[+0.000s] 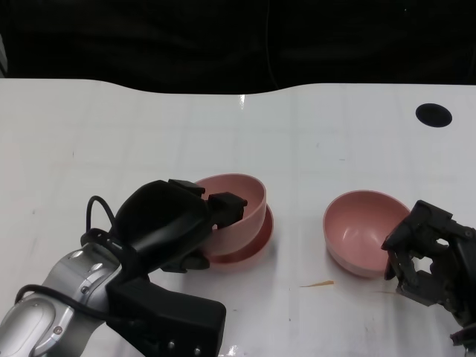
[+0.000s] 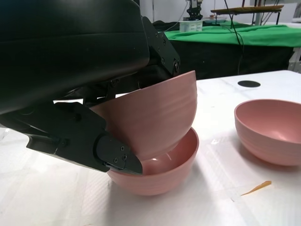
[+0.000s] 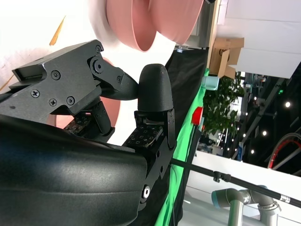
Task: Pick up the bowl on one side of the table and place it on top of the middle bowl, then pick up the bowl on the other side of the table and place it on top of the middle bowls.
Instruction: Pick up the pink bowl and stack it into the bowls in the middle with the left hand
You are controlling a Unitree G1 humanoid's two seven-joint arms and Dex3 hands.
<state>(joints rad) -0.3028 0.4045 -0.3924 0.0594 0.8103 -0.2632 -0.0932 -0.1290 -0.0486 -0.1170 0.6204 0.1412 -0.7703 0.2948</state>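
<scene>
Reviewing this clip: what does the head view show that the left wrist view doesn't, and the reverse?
Only the head view shows the right hand, beside the right bowl, and the left forearm.
Only the left wrist view shows, from the side, the held bowl tilted and resting inside the middle bowl, plus a green-covered table behind.
Both show the left hand gripping the held bowl, the three pink bowls, the black spot and an orange sliver.

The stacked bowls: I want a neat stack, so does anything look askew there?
Yes. The upper bowl sits tilted in the middle bowl, not nested level, with the left hand gripping its rim. An orange sliver also lies on the table nearby.
</scene>
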